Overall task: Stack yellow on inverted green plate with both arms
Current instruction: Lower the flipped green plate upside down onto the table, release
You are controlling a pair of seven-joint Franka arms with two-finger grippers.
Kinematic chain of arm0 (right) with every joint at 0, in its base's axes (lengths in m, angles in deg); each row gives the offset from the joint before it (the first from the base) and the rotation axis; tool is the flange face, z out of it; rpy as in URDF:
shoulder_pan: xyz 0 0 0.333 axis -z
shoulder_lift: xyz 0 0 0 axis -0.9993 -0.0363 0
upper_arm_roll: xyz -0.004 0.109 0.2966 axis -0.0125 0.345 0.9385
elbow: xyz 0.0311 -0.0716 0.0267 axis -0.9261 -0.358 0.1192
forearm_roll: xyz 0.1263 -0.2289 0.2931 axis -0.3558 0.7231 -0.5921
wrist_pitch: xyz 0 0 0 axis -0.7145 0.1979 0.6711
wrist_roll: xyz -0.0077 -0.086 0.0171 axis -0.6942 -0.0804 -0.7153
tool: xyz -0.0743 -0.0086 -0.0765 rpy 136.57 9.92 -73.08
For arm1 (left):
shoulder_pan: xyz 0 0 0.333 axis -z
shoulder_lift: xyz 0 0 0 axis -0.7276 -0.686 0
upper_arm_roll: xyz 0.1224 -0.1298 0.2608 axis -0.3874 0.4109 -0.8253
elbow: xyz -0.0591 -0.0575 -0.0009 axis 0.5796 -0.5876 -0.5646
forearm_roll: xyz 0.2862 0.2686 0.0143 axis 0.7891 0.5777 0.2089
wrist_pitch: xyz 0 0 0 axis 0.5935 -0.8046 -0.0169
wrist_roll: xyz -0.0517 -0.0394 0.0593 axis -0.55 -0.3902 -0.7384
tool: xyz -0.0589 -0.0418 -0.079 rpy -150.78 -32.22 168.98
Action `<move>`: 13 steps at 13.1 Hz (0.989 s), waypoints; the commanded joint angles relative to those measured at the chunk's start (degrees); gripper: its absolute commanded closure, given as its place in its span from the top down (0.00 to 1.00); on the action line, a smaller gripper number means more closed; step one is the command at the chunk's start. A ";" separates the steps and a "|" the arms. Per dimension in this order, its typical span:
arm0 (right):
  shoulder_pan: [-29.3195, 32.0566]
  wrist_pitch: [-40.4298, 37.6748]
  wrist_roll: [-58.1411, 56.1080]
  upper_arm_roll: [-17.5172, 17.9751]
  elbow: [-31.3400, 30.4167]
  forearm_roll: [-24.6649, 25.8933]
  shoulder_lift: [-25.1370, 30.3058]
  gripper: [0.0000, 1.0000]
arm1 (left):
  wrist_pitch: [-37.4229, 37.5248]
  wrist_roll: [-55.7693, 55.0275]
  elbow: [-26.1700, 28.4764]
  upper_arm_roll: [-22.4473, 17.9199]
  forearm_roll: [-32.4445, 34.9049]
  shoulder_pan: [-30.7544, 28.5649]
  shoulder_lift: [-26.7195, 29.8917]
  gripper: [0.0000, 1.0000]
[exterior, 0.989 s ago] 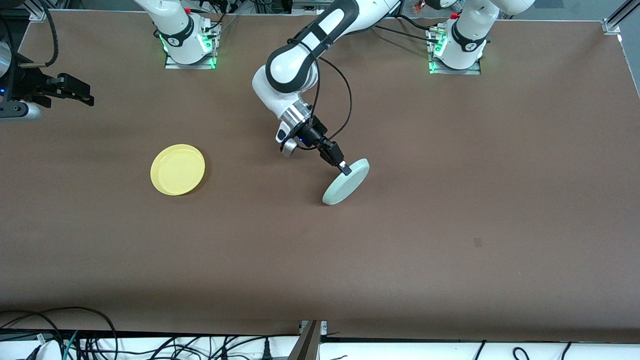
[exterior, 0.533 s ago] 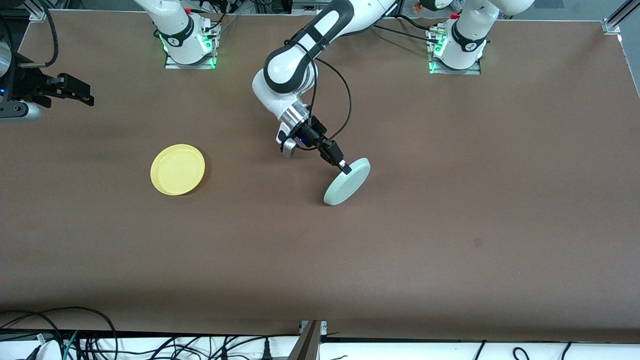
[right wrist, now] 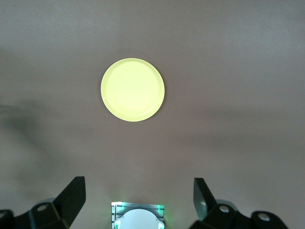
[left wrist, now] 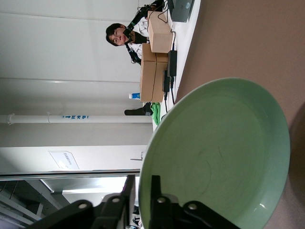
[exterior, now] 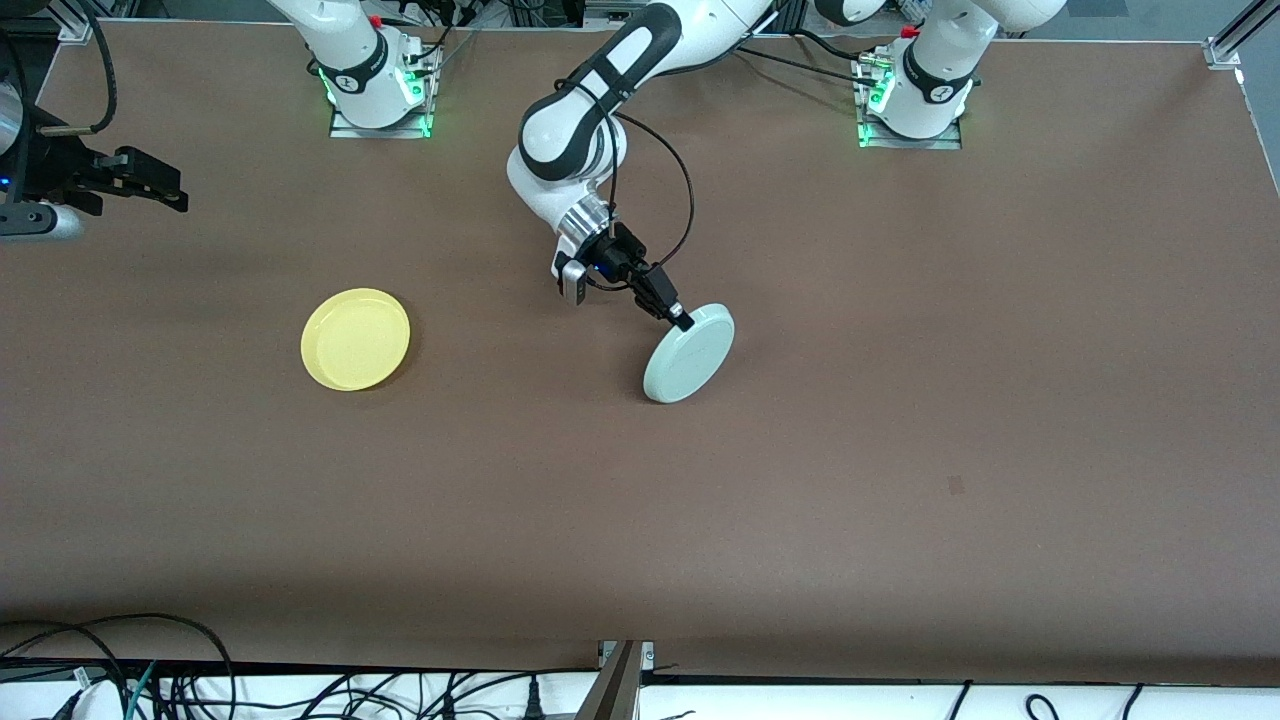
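Green plate [exterior: 688, 353] rim sits between fingers [left wrist: 155, 191].

I see the green plate [exterior: 688, 353], pale mint and round, tilted on edge with its lower rim on the bench [exterior: 900, 450], smooth underside toward my front camera. The yellow plate [exterior: 355, 338] lies flat, rim up, toward the right arm's end.

You'll find no text you can read: the white pipe [left wrist: 71, 118] carries blue marks and the wall sign [left wrist: 63, 160] faint print, both illegible.
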 commanded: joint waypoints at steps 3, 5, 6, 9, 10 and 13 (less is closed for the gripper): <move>0.04 -0.87 -0.17 0.25 0.85 0.52 -0.05 1.00 | 0.03 -2.91 -2.10 0.15 -0.62 1.01 -1.70 0.73; 0.04 -0.87 -0.08 0.16 0.85 0.52 -0.05 1.00 | -1.10 -5.72 -2.11 1.38 -0.97 1.54 -2.05 1.00; 0.04 -0.87 -0.08 0.16 0.85 0.52 -0.05 1.00 | -3.03 -8.09 -2.11 1.65 -1.14 1.54 -2.14 1.00; 0.04 -0.87 -0.08 0.16 0.85 0.52 -0.05 1.00 | -8.12 -15.73 -2.11 3.49 -3.16 1.45 -1.97 1.00; 0.04 -0.87 -0.08 0.25 0.85 0.52 -0.05 1.00 | -11.19 -18.46 -2.11 3.49 -4.39 1.36 -1.79 1.00; 0.04 -0.87 -0.08 0.16 0.85 0.52 -0.05 1.00 | -22.17 -23.92 -2.11 3.41 -5.63 -0.04 -1.44 1.00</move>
